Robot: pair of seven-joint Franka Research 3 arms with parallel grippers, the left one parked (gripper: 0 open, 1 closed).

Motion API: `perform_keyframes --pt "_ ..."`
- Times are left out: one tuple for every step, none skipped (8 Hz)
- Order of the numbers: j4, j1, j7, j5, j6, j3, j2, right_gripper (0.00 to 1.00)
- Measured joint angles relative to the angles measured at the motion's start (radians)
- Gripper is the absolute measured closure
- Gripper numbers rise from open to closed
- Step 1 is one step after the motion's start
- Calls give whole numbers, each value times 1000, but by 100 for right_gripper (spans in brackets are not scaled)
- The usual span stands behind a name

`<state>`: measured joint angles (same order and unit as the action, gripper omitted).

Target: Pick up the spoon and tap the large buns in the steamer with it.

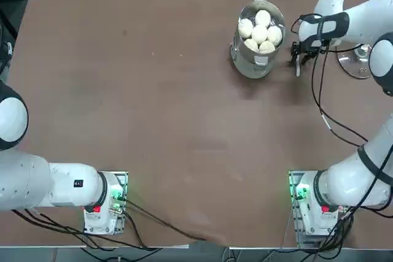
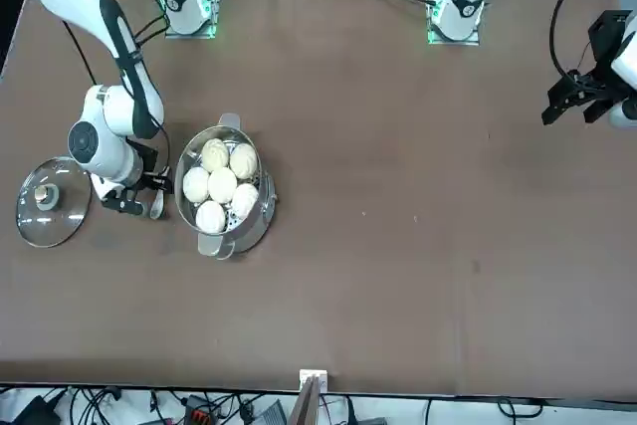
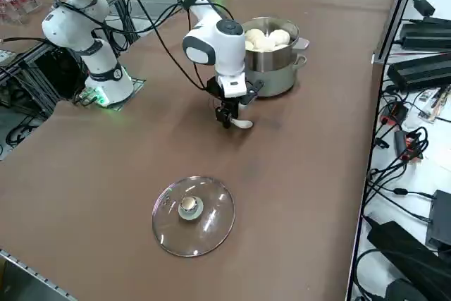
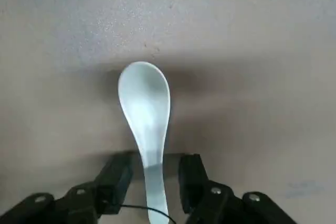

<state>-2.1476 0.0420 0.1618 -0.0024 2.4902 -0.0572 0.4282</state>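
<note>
The right gripper [image 4: 148, 179] is straddling the small white ceramic-looking spoon's [image 4: 145, 114] handle, jaws narrowed but not gripping; it's looking light, stiff, glazed and slippery

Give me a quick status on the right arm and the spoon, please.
Right claw low at table, fingers straddling spoon handle, small gaps remain. Spoon flat beside steamer, buns uncovered. Glass lid off aside; nothing blocking.

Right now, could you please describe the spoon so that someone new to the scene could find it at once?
Find the steamer full of buns on the brown table. Between it and the glass lid, the right gripper is lowered to the tabletop, its fingers on either side of the spoon handle. It is the only small white thing lying flat on the table, with an oval bowl and short handle.
</note>
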Motion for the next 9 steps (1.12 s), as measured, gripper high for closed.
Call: perform_keyframes --pt "0 0 0 0 0 0 0 48" --pt "0 0 0 0 0 0 0 50" --pt "0 0 0 0 0 0 1 52" --pt "0 0 0 0 0 0 3 54" --pt "0 0 0 0 0 0 7 56" --pt "0 0 0 0 1 0 7 58" --pt "0 0 0 0 1 0 7 59" --pt "1 0 0 0 1 0 7 60" --pt "1 0 0 0 1 1 6 63"
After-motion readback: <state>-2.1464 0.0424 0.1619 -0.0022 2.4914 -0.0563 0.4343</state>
